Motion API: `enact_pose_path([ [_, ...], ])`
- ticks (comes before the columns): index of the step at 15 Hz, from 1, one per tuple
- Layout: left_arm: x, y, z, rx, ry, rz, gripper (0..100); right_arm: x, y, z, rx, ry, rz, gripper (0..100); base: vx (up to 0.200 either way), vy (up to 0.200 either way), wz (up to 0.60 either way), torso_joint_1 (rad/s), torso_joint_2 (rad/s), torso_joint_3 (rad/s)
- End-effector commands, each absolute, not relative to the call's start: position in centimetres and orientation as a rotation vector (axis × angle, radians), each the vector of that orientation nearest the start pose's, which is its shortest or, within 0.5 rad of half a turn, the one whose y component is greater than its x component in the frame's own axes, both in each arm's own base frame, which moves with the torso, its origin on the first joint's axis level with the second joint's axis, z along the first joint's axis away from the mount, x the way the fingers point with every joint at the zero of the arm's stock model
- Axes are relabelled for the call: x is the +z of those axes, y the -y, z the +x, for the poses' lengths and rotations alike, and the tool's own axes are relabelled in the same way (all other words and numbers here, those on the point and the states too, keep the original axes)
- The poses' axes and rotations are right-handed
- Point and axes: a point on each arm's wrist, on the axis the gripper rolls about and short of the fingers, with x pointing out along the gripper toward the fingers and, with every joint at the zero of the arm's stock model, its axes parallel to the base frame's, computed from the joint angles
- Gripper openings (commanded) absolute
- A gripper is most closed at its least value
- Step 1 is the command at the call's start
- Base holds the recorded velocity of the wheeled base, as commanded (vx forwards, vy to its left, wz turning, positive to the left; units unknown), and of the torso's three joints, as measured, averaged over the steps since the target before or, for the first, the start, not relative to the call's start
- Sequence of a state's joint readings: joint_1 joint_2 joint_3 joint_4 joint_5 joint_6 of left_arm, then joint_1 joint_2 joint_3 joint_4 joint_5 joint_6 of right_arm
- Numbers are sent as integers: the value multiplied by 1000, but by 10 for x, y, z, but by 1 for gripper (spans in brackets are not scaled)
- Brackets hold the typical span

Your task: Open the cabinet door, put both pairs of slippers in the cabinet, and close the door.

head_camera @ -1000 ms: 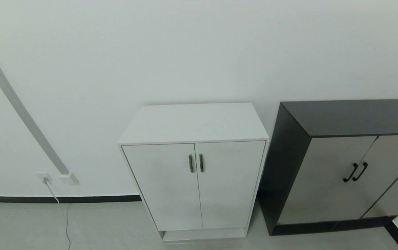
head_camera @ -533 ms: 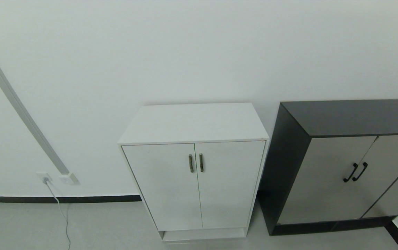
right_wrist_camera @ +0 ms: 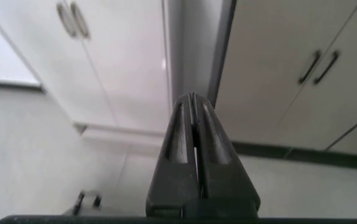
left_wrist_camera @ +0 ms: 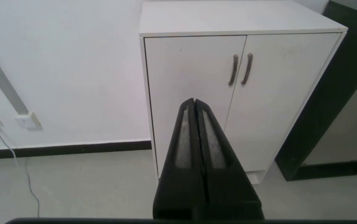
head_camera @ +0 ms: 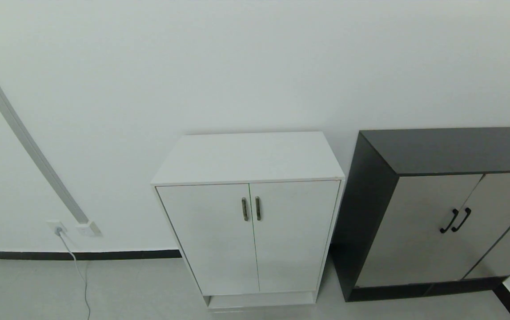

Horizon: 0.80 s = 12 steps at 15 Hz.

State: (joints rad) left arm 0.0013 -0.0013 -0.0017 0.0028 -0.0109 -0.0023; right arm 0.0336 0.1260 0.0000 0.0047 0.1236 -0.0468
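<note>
**Doors [head_camera: 281,240] shut — handles [head_camera: 244,209] ahead of left claw [left_wrist_camera: 194,104]**

Cabinet [head_camera: 246,158] stands well apart from both claws. We count two doors, two handles — upright, side by side at the seam. Left claw pressed together, facing the left door [head_camera: 210,235]; right claw [right_wrist_camera: 193,99] likewise, facing the gap by the dark cabinet [head_camera: 450,149]. We judge left better placed.

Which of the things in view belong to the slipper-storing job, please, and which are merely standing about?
Belonging to the job:
- white cabinet, doors closed
- its door handles
- left pincer and right pincer, both shut

Merely standing about:
- dark cabinet beside it
- wall socket
- cable
- slanted wall conduit
</note>
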Motion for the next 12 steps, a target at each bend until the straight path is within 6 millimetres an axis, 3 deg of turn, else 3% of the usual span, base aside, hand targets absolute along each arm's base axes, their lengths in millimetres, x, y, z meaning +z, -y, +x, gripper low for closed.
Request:
enact_pose_path([
  [1,76,0,-23,-9,-2,-3,0,75,-3,-22,132,-20,-46,0,0,0,0,0,0,0],
  [12,76,0,-23,-11,-2,-2,0,76,-1,-23,25,4,37,0,0,0,0,0,0,0],
])
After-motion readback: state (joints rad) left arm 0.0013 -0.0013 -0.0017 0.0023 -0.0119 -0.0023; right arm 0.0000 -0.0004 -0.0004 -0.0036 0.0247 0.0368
